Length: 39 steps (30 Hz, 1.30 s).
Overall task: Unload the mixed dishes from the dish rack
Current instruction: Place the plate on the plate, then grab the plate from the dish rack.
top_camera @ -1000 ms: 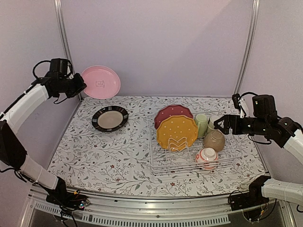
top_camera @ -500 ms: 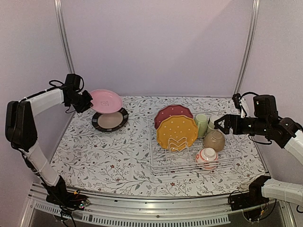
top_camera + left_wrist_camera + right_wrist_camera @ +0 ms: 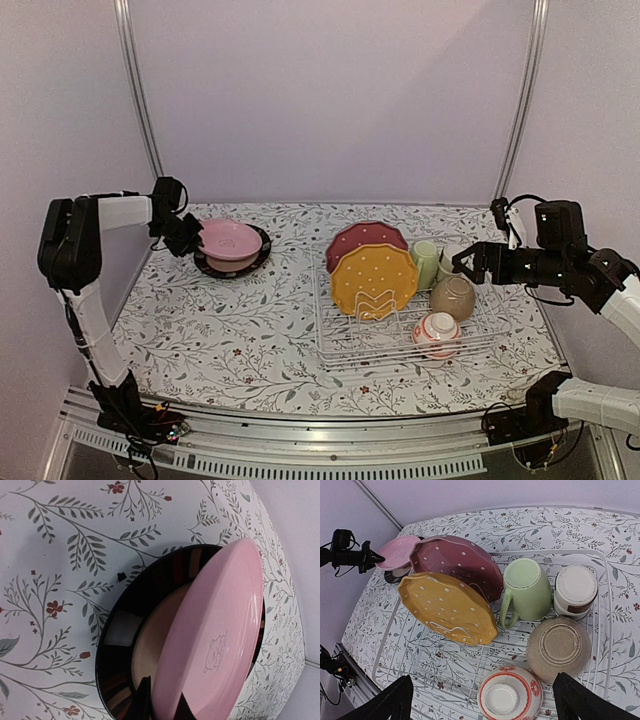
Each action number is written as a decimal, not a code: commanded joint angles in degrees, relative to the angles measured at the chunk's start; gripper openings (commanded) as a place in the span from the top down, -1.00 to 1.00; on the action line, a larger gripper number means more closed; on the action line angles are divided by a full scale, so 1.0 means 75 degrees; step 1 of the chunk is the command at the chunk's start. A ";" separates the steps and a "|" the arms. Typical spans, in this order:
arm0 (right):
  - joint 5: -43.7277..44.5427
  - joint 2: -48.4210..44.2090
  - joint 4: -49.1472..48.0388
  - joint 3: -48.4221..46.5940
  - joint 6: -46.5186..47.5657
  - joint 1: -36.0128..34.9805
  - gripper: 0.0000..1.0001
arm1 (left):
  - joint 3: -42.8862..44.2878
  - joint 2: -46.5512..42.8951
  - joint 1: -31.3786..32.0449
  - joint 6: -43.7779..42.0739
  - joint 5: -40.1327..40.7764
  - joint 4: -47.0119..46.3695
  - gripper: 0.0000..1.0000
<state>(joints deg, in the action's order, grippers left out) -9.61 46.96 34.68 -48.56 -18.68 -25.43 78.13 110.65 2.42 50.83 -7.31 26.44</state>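
My left gripper (image 3: 190, 236) (image 3: 165, 707) is shut on the rim of the pink plate (image 3: 230, 241) (image 3: 215, 635), which tilts low over the dark-rimmed beige plate (image 3: 212, 268) (image 3: 120, 645) at the back left. The white dish rack (image 3: 335, 345) (image 3: 555, 553) holds the maroon dotted plate (image 3: 455, 565), orange plate (image 3: 445, 607), pale green cup (image 3: 525, 587), small grey-white cup (image 3: 575, 590), tan bowl (image 3: 559, 649) and white-and-red bowl (image 3: 510, 695). My right gripper (image 3: 468, 265) (image 3: 487, 702) hangs open above the rack's right side, holding nothing.
The floral tablecloth (image 3: 230, 330) covers the table. Lilac walls and two metal poles (image 3: 140, 110) close in the back and sides. A metal rail (image 3: 320, 440) runs along the near edge by the arm bases.
The left arm has brought the pink plate down from high against the back wall to just over the dark-rimmed plate. The right arm has not moved.
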 commanded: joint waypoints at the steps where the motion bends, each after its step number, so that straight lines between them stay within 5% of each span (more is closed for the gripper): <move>1: -0.0054 0.0024 0.0041 0.0064 -0.0084 0.0040 -0.98 | 0.0352 0.0242 -0.0072 0.0084 -0.0156 -0.0087 0.88; 9: -0.0141 0.0133 0.0014 0.0035 -0.0065 0.0048 -0.97 | 0.0507 0.0628 -0.0076 0.0161 -0.0215 0.0228 0.69; 18: -0.0217 0.0190 -0.0042 -0.0010 -0.0075 0.0040 -0.98 | 0.0307 0.0351 -0.0064 0.0112 -0.0104 0.0592 0.17; 24: -0.0260 0.0253 -0.0099 -0.0018 -0.0071 0.0042 -0.97 | 0.0225 -0.0398 -0.0029 -0.0128 0.0420 0.0962 -0.48; 27: -0.0266 0.0263 -0.0117 -0.0041 -0.0060 0.0050 -0.98 | 0.0276 -0.0757 -0.0012 -0.0336 0.0662 0.1216 -0.54; 31: -0.0307 0.0327 -0.0107 -0.0104 -0.0013 0.0042 -0.97 | 0.0464 -0.1357 0.0324 -0.1097 0.0947 0.1403 -0.65; 35: -0.0365 0.0447 -0.0079 -0.0226 0.0112 0.0043 -0.97 | 0.0472 -0.2148 0.0935 -0.1945 0.1536 0.1116 -0.96; 39: -0.0425 0.0645 -0.0019 -0.0381 0.0291 0.0047 -0.97 | 0.0866 -0.2607 0.1518 -0.2935 0.1553 0.1201 -0.99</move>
<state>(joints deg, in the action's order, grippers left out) -11.55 50.72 34.48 -49.21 -18.11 -25.43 81.06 94.35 9.91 38.41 2.48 34.83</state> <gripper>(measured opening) 0.987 0.992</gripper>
